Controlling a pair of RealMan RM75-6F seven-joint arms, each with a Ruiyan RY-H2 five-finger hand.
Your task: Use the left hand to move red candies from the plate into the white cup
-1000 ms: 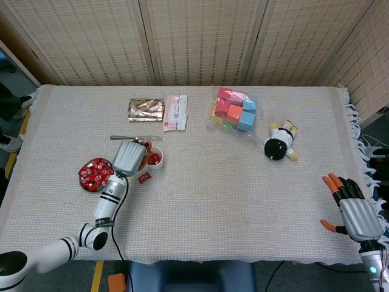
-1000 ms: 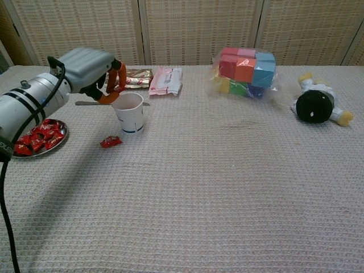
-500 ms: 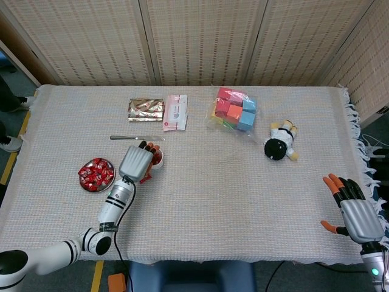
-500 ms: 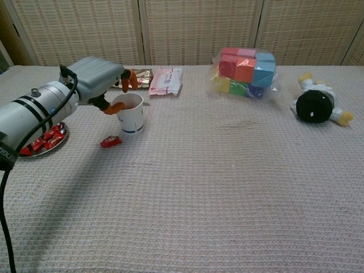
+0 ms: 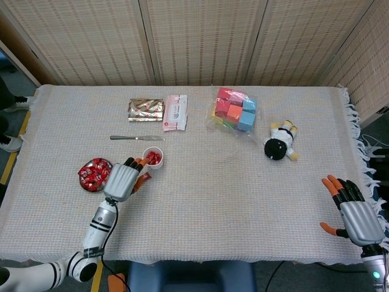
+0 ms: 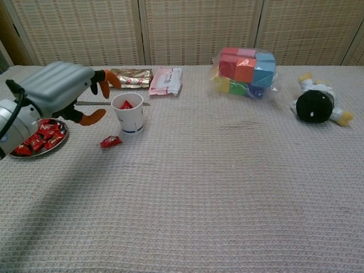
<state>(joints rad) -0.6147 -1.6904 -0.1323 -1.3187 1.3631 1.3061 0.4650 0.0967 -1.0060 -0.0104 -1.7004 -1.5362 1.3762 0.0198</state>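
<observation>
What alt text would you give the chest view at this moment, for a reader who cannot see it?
The robot's left hand, open and holding nothing, hovers between a plate of red candies and a white cup with red candy inside; one candy lies on the cloth by the cup. Behind are a bag of colored blocks and a plush toy.

Even, bright indoor light from overhead; shadows are soft and faint. Both views are sharp, with slight bending at the edges.
</observation>
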